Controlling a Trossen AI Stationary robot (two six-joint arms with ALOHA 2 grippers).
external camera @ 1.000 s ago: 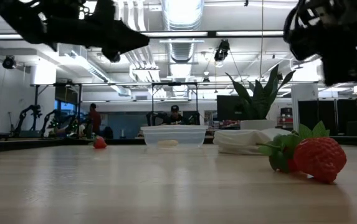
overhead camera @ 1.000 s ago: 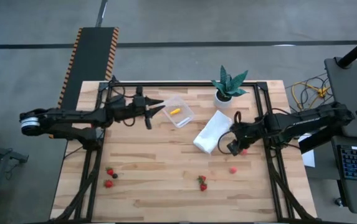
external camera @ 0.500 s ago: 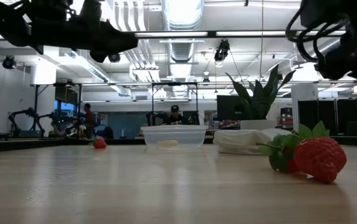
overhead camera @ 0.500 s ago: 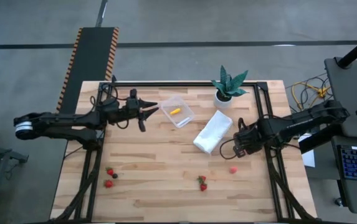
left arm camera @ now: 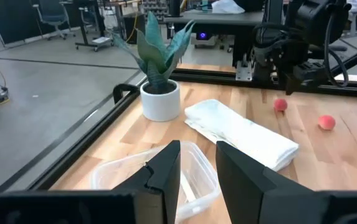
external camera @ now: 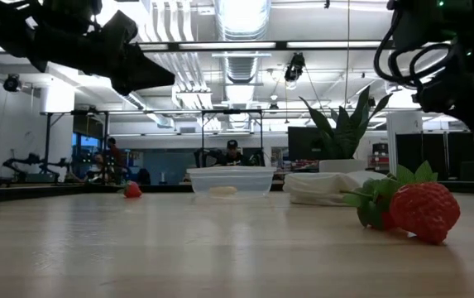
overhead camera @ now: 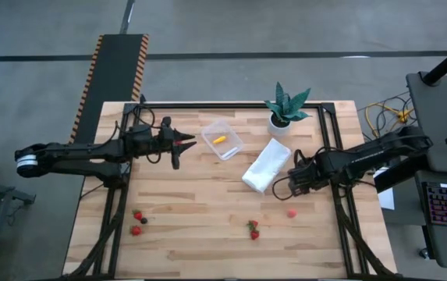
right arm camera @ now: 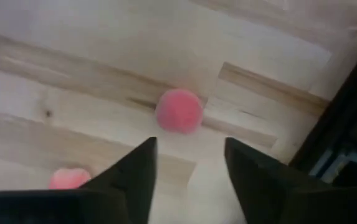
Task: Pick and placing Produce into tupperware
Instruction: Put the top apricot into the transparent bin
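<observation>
Clear plastic tub [overhead camera: 222, 139], squarish with rounded corners, on pale wood-plank table [overhead camera: 200, 226]; one yellow piece [overhead camera: 218, 140] inside. Soft folded white cloth [overhead camera: 267, 165] beside it. Left gripper [overhead camera: 188, 141] has drawn back from the tub, fingers slightly parted, empty. Right gripper [right arm camera: 187, 163], lower than before, open above a round pink fruit [right arm camera: 179, 111]. Red strawberries [overhead camera: 136, 222] scattered along the near edge.

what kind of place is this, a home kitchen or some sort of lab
Most likely a robotics lab or open workshop, not a kitchen. The wooden table stands on a bare concrete floor, exposed ducts and strip lights run overhead, and more desks and office chairs stand in the room behind.
</observation>
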